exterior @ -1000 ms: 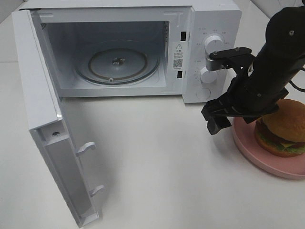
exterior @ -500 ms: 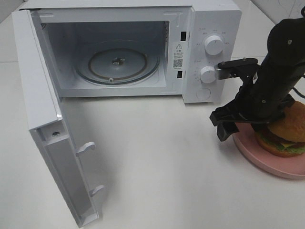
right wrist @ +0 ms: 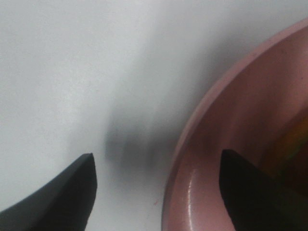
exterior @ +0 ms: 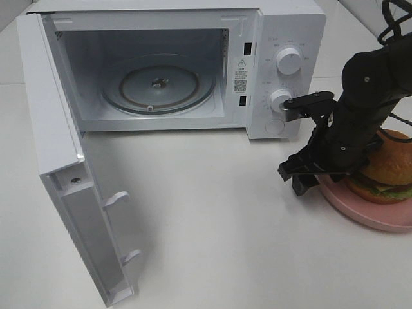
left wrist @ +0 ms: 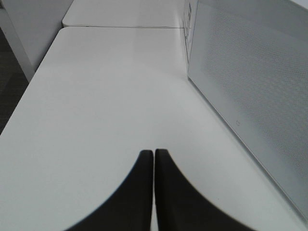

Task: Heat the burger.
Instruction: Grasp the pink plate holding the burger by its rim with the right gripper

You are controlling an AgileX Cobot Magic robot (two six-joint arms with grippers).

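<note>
My right end effector [right wrist: 156, 161] is hanging open astride the rim of the pink plate [exterior: 368, 216] at the surface's right edge, where the burger [exterior: 391, 167] is sitting. The burger is looking soft and loosely stacked, so I am favouring the stiff rim. My left end effector [left wrist: 154, 161] is sitting closed.

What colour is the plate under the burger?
The plate is pink, clearest in the exterior high view.

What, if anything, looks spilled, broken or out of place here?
Nothing stands out. The microwave door is open, its glass turntable bare, and the burger sits neatly on the pink plate; nothing is spilled.
</note>
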